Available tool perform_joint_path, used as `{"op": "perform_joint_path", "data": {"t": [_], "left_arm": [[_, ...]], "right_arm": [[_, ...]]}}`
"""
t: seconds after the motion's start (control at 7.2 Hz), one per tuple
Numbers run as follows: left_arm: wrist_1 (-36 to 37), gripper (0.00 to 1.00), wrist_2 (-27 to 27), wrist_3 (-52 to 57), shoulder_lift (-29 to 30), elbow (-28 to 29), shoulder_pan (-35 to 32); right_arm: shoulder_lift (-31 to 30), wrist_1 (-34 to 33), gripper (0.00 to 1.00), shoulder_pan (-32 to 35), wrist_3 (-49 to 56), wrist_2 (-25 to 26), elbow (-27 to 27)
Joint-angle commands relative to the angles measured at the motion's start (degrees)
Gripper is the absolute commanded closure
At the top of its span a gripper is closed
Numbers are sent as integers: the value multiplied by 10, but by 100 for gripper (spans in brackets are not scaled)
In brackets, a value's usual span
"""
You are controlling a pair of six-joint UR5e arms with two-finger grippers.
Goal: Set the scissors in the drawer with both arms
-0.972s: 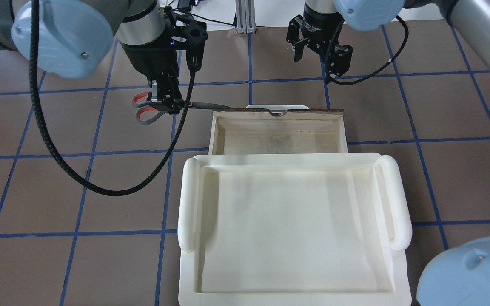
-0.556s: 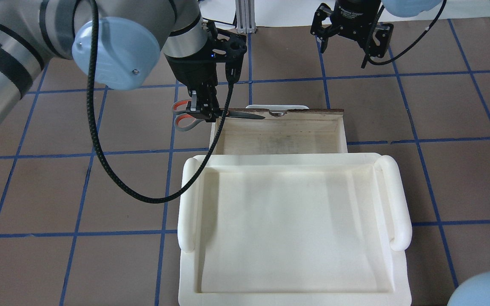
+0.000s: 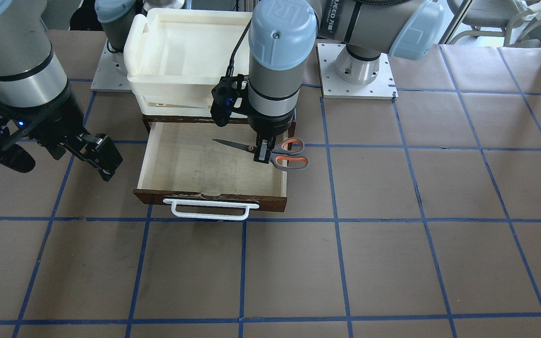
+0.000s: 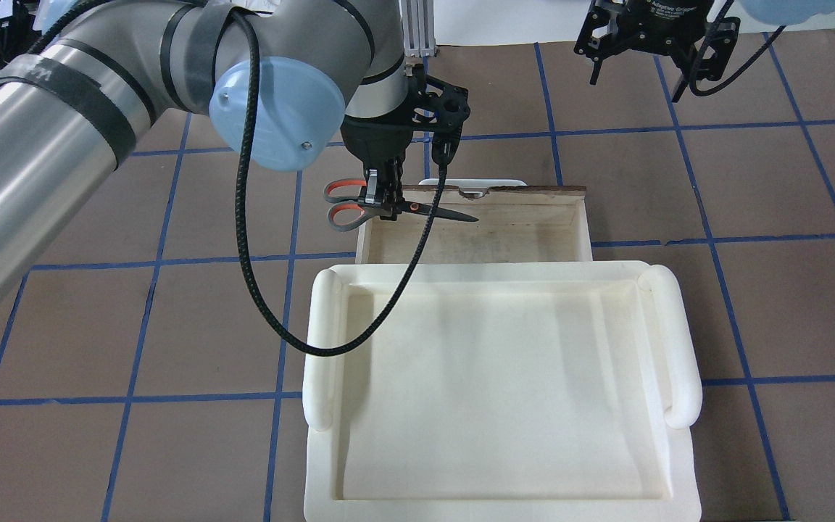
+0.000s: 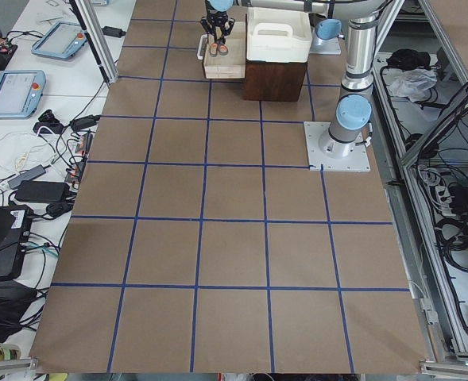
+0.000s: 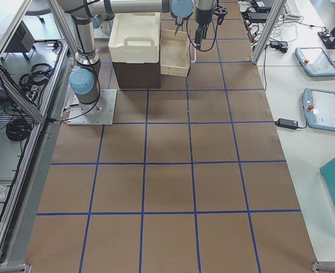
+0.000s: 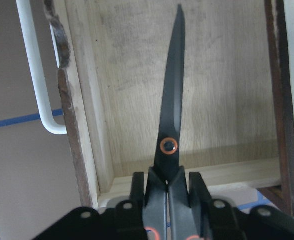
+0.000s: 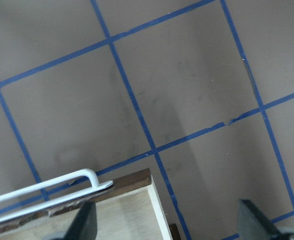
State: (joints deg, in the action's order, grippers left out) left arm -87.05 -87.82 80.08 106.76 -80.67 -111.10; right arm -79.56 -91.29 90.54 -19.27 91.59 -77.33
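Note:
My left gripper is shut on the scissors near the pivot, holding them level. The grey and orange handles hang outside the drawer's left wall, and the blades reach over the open drawer. In the front view the left gripper holds the scissors above the drawer's light plywood floor. In the left wrist view the blades point along the drawer's inside, with the white handle to the left. My right gripper is open and empty, beyond the drawer's far right corner; it also shows in the front view.
A cream-white tray sits on the cabinet just behind the open drawer, also seen in the front view. The right wrist view shows the drawer's handle and brown table with blue tape lines. The left arm's black cable loops over the table.
My left arm has carried the scissors to the right, from beside the drawer to where the blades are over it. My right gripper has moved away, farther back and right.

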Motion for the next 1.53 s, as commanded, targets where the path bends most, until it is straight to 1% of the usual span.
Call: {"op": "perform_joint_path", "data": {"t": [0.0,0.14,0.56,0.97,1.11,1.25,1.39], "left_arm": [[-1,100,-2,-18,16,15,-34],[1,100,-2,-19,25,14,-38],[5,100,-7,-37,39,10,-57],[28,100,-6,-34,43,-10,-60],[29,100,-6,-34,44,-13,-60],[29,100,-2,-37,44,-17,-61],[29,100,-2,-39,44,-17,-61]], "right_arm": [[-37,3,0,1,124,-54,-27],[-42,2,0,1,129,-45,-33],[-50,5,0,1,135,-42,-34],[-53,26,0,1,134,-40,-34],[-54,35,0,1,135,-26,-35],[-54,55,0,1,135,15,-35],[-54,59,0,2,134,11,-35]]}}
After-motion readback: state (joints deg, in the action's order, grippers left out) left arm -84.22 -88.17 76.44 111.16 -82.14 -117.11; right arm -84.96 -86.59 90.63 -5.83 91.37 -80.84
